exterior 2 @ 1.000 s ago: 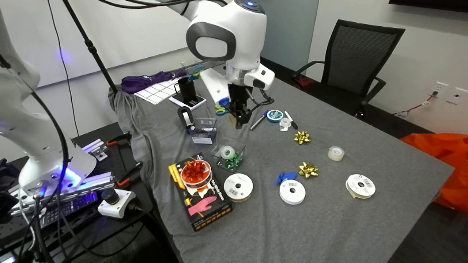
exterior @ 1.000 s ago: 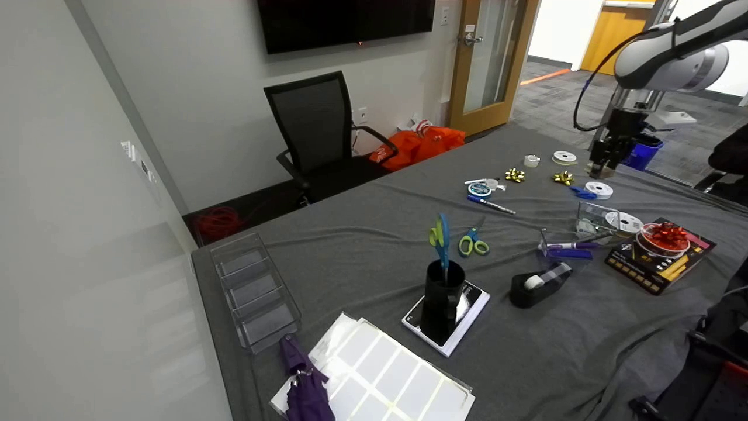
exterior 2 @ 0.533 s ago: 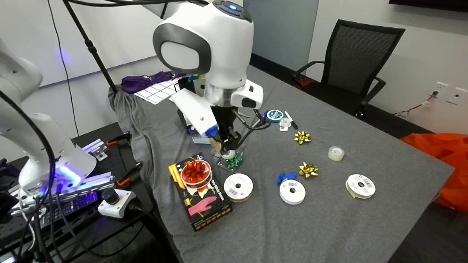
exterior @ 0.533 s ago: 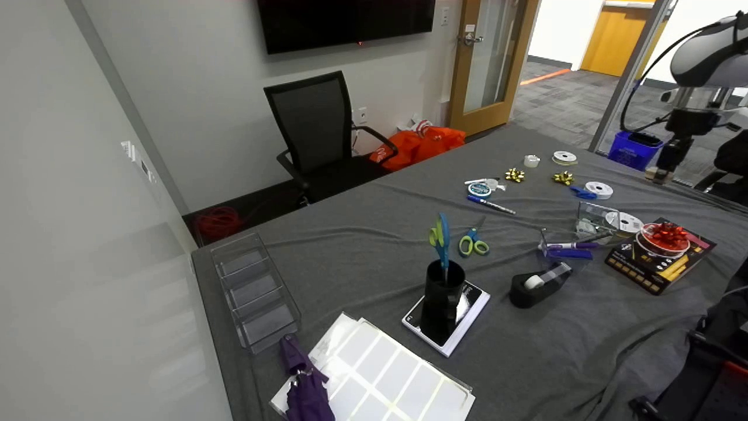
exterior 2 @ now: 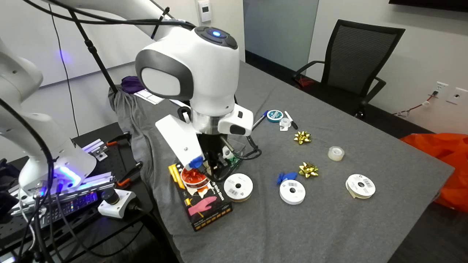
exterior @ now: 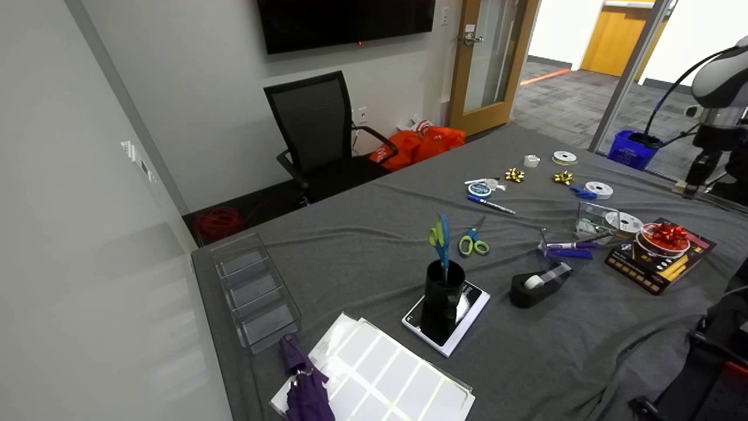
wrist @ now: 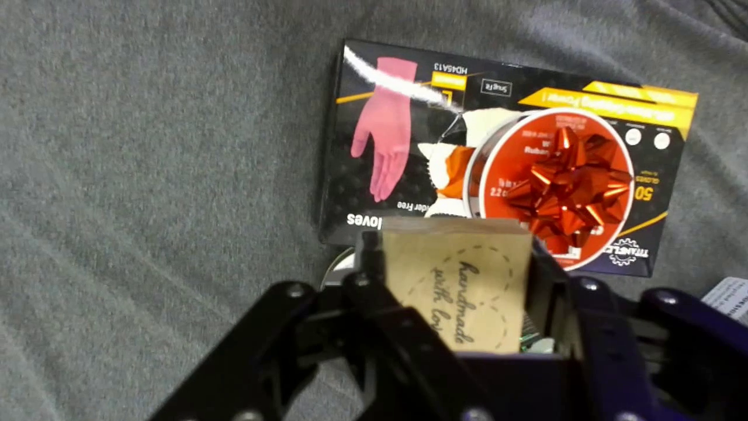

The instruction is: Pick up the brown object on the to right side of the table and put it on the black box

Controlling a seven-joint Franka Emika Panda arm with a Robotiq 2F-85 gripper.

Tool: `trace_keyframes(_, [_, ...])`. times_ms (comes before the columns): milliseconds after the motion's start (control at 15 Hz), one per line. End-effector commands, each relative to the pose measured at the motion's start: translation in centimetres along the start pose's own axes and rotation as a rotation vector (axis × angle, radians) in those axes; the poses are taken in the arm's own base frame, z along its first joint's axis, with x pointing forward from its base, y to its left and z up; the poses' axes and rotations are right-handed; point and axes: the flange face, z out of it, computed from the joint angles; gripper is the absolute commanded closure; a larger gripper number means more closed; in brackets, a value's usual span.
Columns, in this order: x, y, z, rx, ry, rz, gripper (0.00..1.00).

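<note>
The tool (wrist: 459, 266) is clamped on the brown block (wrist: 461, 298), up in the air, overlapping the edge of the black box (wrist: 385, 140) in the wrist view! On that box, a red spool (wrist: 520, 143) topped by a red bow (wrist: 575, 193). Grey cloth (exterior 2: 278, 233) covers the counter (exterior 2: 380, 215), 2 gold bows (exterior 2: 308, 170) farther out; beyond, a mesh chair (exterior: 318, 123), orange bags (exterior: 447, 141), a wall screen (exterior: 350, 23).

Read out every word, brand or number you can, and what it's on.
"handmade with lov", end covered: brown object.
"HD45A13": black box.
"Snug Fit": box.
"50 GLOVES": box.
"TITANFLE", end unclear: box.
"Gripping Power": box.
"loves", start covered: box.
"der Free", start unreadable: box.
"Ruban": red spool.
"2.2": red spool.
Too small or blurred: remaining print, including labels on the white spools.
</note>
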Motion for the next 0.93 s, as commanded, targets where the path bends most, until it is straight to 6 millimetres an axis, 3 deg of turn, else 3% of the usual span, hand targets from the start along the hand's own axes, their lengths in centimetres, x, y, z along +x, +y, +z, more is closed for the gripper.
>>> trace_keyframes(0, [-1.1, -0.6, 3.0, -0.064, 0.027, 0.041, 0.69])
trace_keyframes(333, [-1.4, -0.5, 6.6, -0.083, 0.044, 0.088, 0.69])
trace_keyframes(867, [-2.8, -3.6, 12.0, -0.105, 0.049, 0.146, 0.69])
